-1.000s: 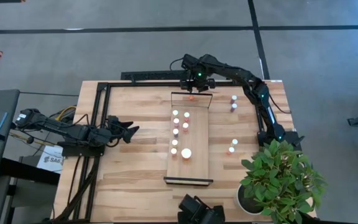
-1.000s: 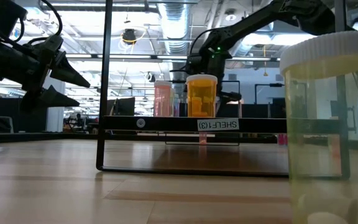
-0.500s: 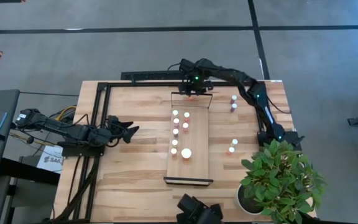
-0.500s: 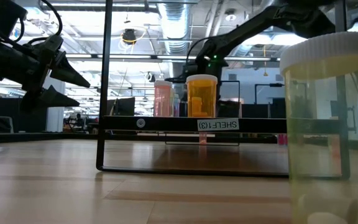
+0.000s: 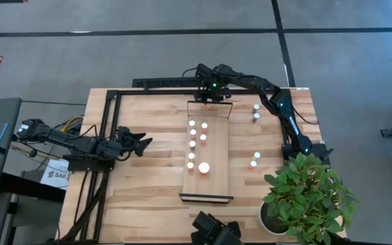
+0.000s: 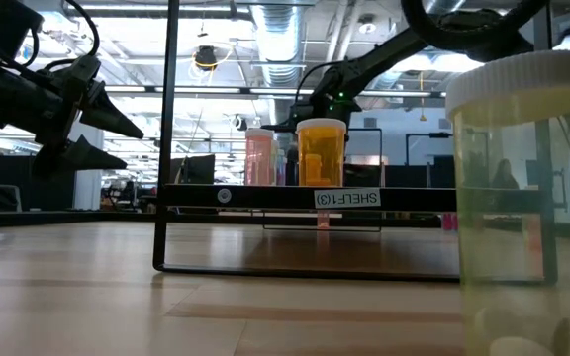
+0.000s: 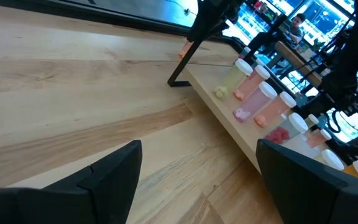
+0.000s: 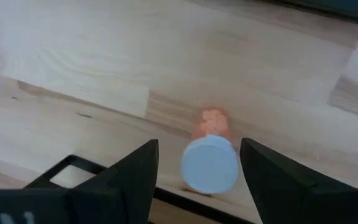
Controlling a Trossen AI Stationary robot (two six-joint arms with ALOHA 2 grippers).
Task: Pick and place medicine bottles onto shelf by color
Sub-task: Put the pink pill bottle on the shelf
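Observation:
The shelf [image 5: 218,178] lies lengthwise in the middle of the table with several white-capped bottles [image 5: 192,144] standing on it, one with a larger cap [image 5: 203,167]. A reddish bottle with a white cap [image 8: 209,163] stands upright on the tabletop right by the shelf's far end rail [image 8: 98,169]. My right gripper [image 8: 199,180] hangs over it, open, one finger on each side of the cap; I see no touch. It also shows in the high view [image 5: 209,101]. My left gripper [image 5: 143,141] waits open at the table's left, empty.
Two bottles [image 5: 256,112] stand on the table at the far right and two more nearer. A clear bottle [image 6: 522,198] stands close to the low camera. A potted plant [image 5: 308,197] fills the near right corner. A black frame [image 5: 107,129] stands at the left.
My right gripper has gone down, and a little toward the table's left, over the reddish bottle at the shelf's far end. The bottle has kept its place.

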